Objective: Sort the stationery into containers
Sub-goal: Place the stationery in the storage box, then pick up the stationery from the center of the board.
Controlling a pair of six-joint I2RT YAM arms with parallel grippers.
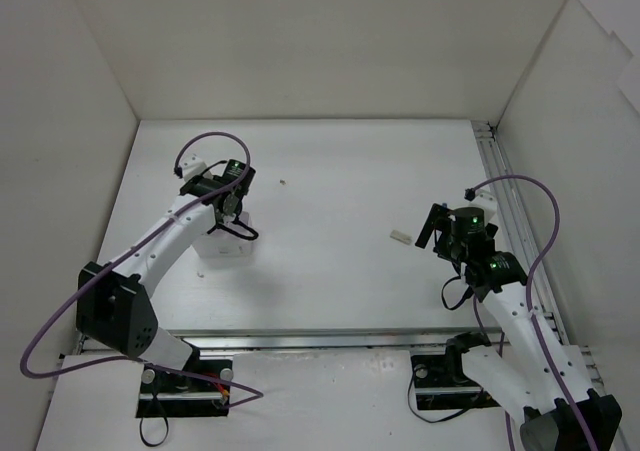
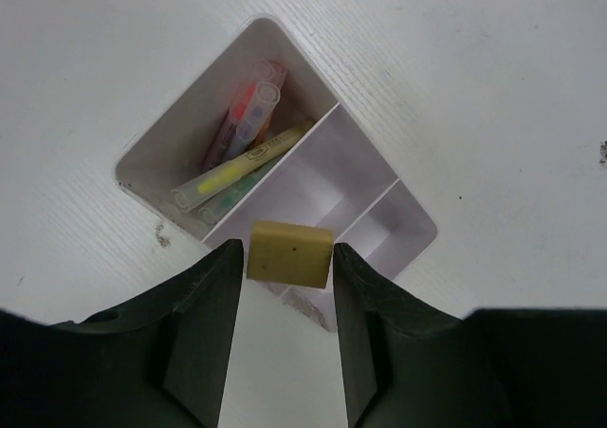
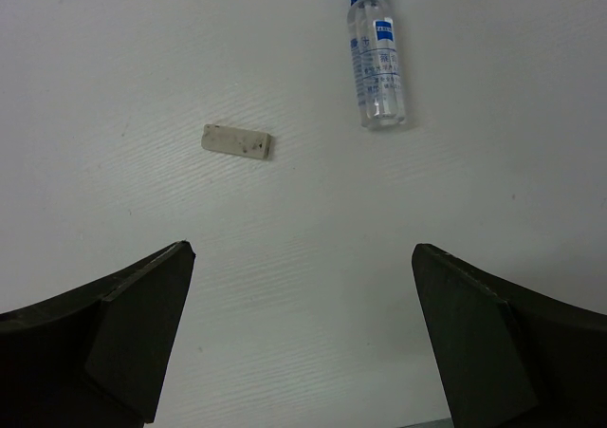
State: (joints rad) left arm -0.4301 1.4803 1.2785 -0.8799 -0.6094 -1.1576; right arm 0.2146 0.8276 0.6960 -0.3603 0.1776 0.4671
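My left gripper (image 2: pixel 286 259) is opening and letting go of the tan eraser (image 2: pixel 289 250) above the near edge of the white divided box (image 2: pixel 327 167). The box's large compartment holds several pens: yellow (image 2: pixel 242 167), pink-red (image 2: pixel 239 107), purple (image 2: pixel 258 107) and grey-green (image 2: pixel 230 194). The other compartments are bare. In the top view the left gripper (image 1: pixel 228 206) hangs over the box (image 1: pixel 225 248). My right gripper (image 3: pixel 299 252) is open and empty, a short way back from the off-white eraser (image 3: pixel 237 141), which lies flat on the table (image 1: pixel 400 237). The right gripper (image 1: pixel 432 233) is just right of it.
A small clear bottle with a blue cap (image 3: pixel 377 63) lies on the table beyond the off-white eraser. White walls enclose the table on three sides. A metal rail (image 1: pixel 510 211) runs along the right edge.
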